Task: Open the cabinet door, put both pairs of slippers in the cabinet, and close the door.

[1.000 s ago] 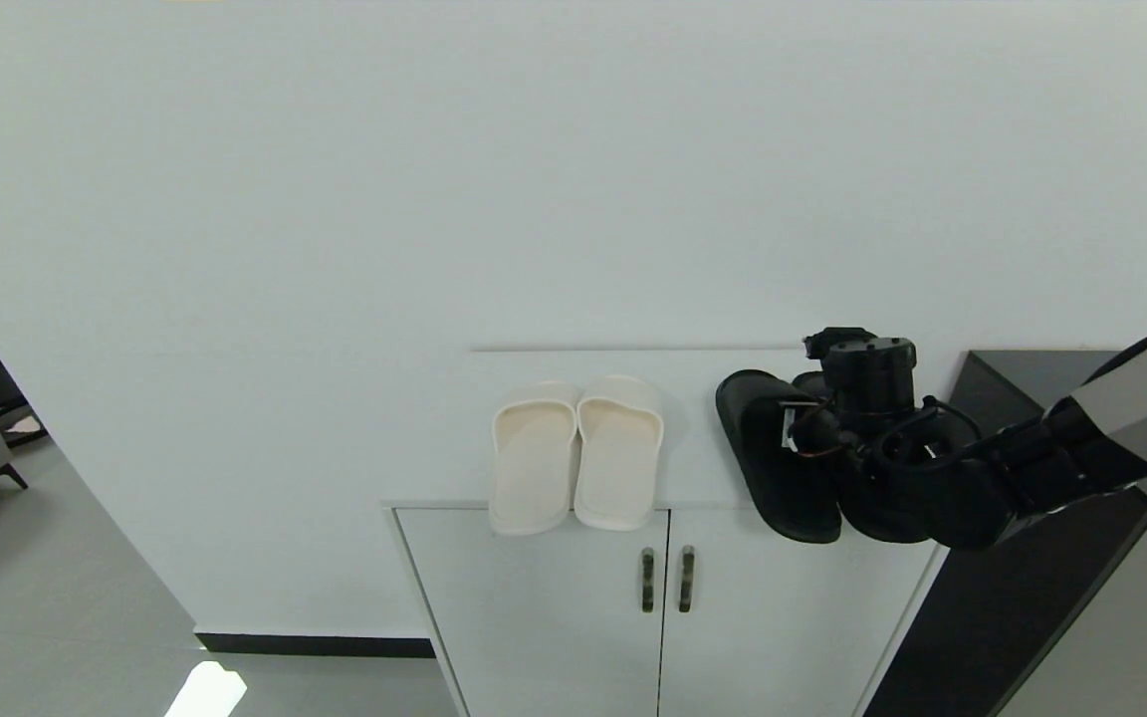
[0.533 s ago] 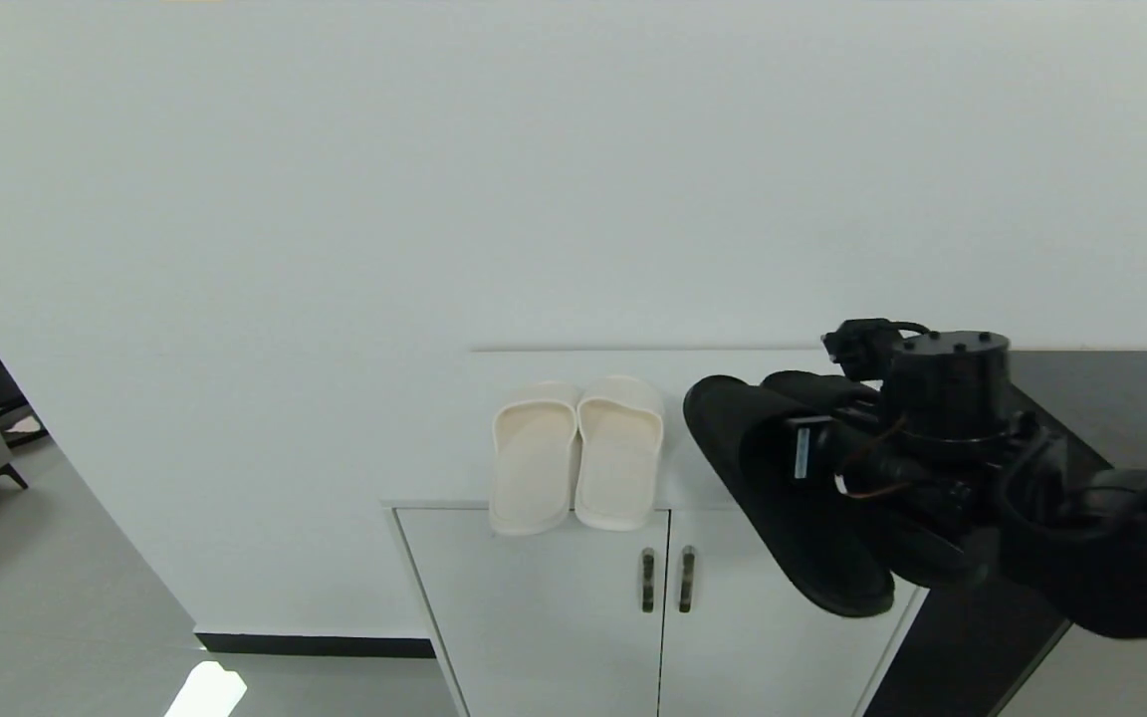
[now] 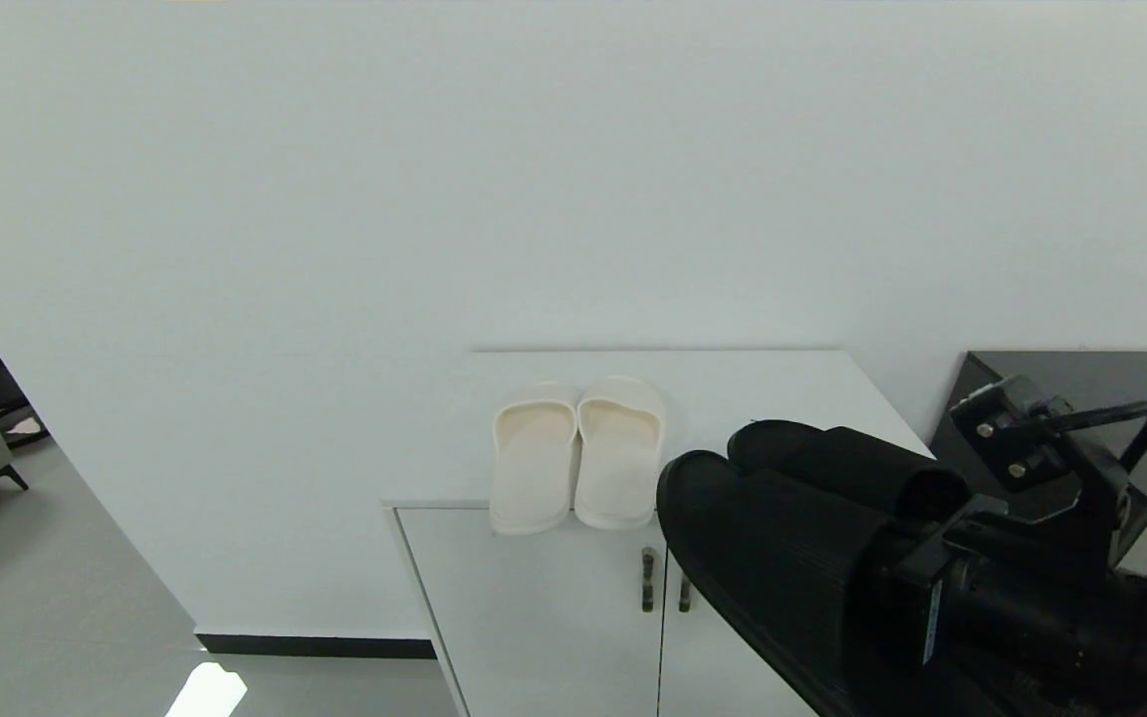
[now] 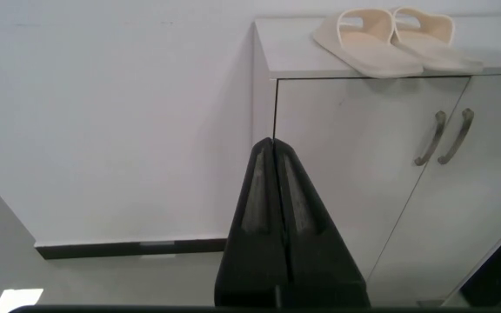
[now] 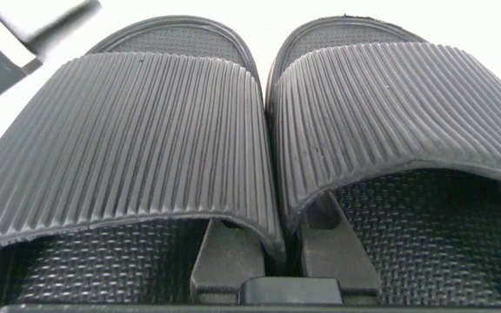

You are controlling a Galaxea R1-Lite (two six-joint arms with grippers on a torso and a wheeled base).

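Black right claw [image 4: 273, 148], looped cable [image 3: 1111, 408], silver screws [image 3: 984, 430]

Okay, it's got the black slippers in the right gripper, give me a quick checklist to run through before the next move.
1. Grip on the black ribbed rubber slippers: ok. The right gripper is shut on them, one finger under each strap.
2. Both black slippers held together: ok, side by side.
3. White cabinet doors open: not ok. Both are shut, metal bar handles side by side.
4. Left gripper free for a handle: ok. It is empty, with its fingers closed, low in front of the cabinet.
5. Cream slippers steady on top: ok, though their heels overhang the front edge.
6. Room inside the cabinet: cannot tell, the doors hide it.
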